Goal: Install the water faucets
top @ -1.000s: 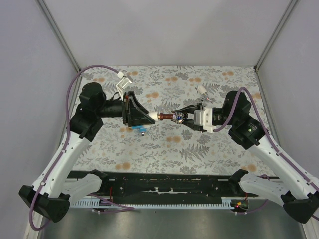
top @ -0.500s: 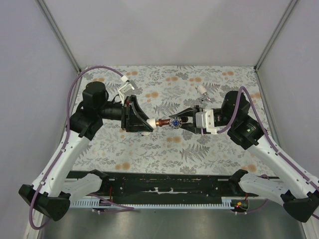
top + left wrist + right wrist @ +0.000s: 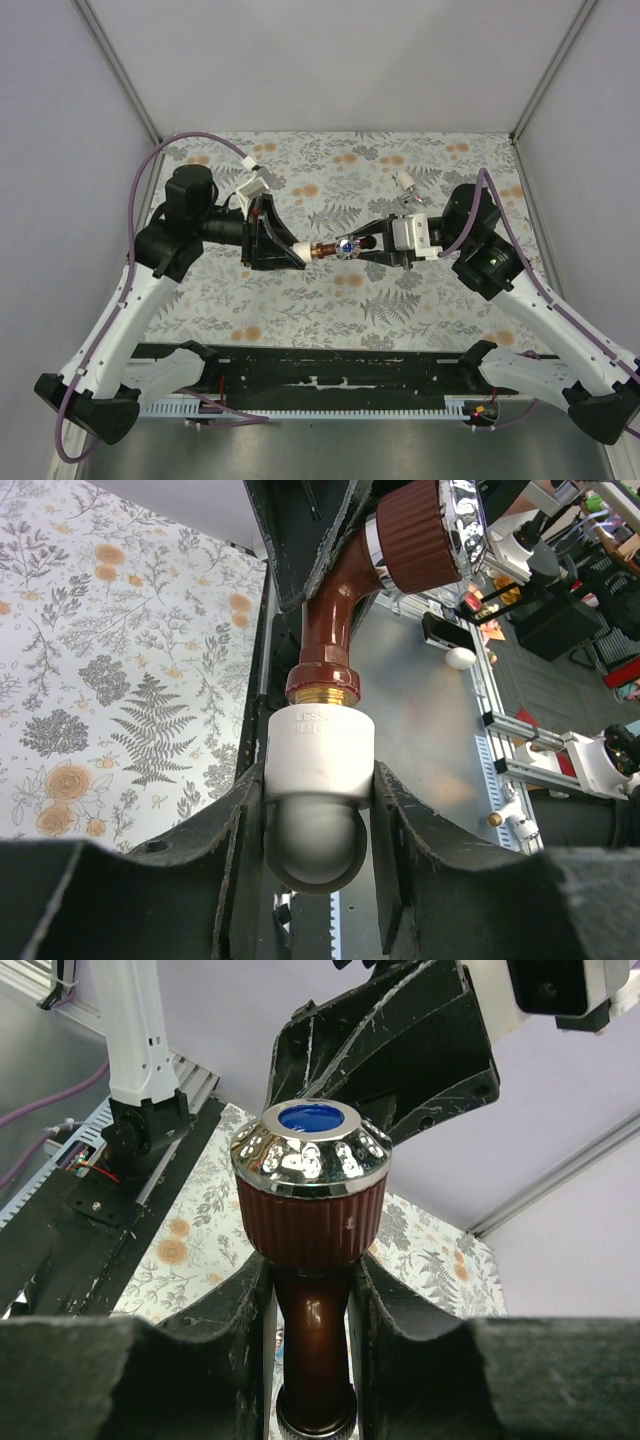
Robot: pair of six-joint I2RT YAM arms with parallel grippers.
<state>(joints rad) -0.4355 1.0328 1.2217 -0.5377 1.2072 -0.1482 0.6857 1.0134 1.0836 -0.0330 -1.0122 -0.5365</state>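
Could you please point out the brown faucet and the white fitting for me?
brown faucet (image 3: 310,1225), right wrist view, on its ribbed knob.
white fitting (image 3: 320,755), left wrist view, on its side wall.

The white pipe fitting (image 3: 320,760) bears raised lettering reading "LESS".

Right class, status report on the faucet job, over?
Left hand shut on white pipe fitting. Right hand shut on brown faucet, stem in fitting's mouth. Nothing blocking.

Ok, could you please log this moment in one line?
left end effector: shut on white fitting | right end effector: shut on brown faucet | faucet stem in fitting mouth
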